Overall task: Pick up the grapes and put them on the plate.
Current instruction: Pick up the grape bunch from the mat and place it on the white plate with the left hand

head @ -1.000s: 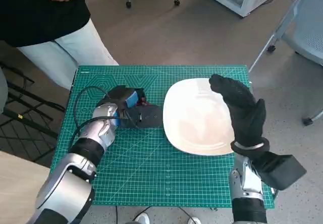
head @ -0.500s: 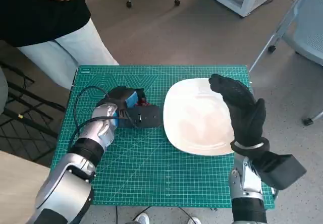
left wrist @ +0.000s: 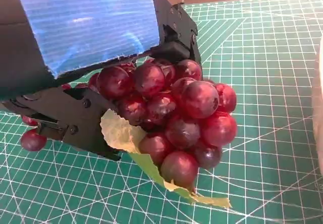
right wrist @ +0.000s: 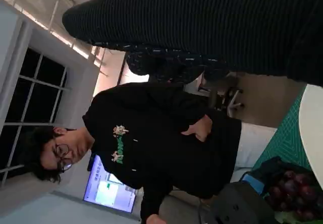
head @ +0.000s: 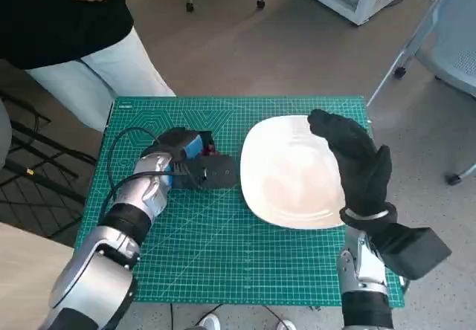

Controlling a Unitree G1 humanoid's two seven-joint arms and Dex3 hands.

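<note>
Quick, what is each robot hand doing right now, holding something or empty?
Left robot hand: closed around the grapes, on the mat beside the plate.
Right robot hand: open, holding nothing, over the plate's edge.

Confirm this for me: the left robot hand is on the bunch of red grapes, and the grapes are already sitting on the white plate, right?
Not quite. The left robot hand does grip the red grapes, but they are not on the white plate. The left wrist view shows the bunch over the green cutting mat, and the head view shows that hand beside the plate, not over it.
</note>
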